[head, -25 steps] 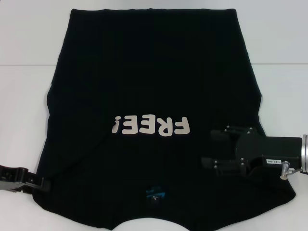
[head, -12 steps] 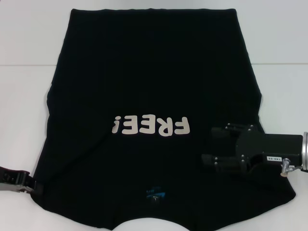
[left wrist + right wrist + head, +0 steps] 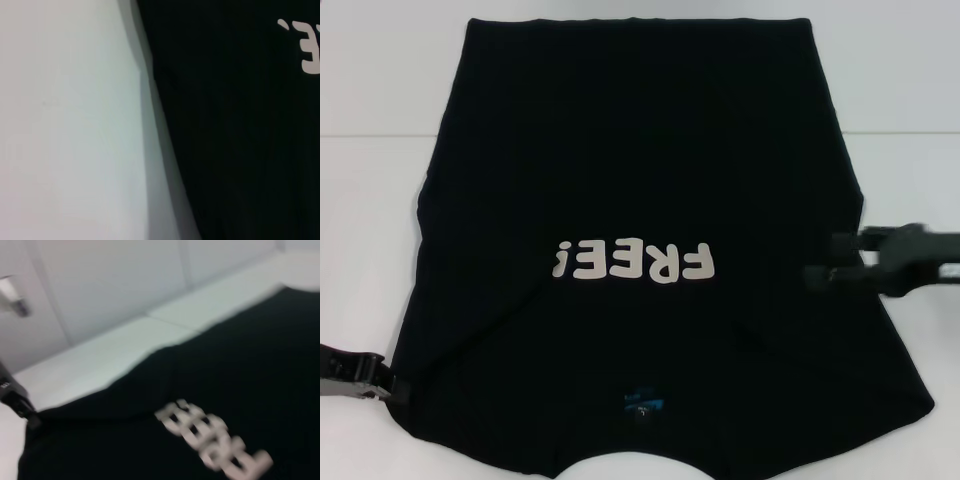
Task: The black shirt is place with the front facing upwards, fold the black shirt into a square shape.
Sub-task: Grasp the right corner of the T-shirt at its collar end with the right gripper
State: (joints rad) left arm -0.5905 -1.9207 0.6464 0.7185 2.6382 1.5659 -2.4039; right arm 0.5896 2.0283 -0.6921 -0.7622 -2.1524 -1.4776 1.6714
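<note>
The left gripper (image 3: 390, 385) sits at the bench's near-left edge, touching the sleeve edge of the big black cotton T-shirt (image 3: 640, 180); its fingers are pinching cloth. The shirt lies flat, print up, collar nearest the robot; the right gripper (image 3: 825, 262) hovers over its right edge, fingers spread, probably heading for the near right corner.

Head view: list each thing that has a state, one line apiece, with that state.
black shirt: spread flat on the white table, front up, "FREE!" print showing, both sleeves folded in, not yet a square.
left hand: at the shirt's near left edge, low at the table.
right hand: over the shirt's right edge, fingers apart, holding nothing.
</note>
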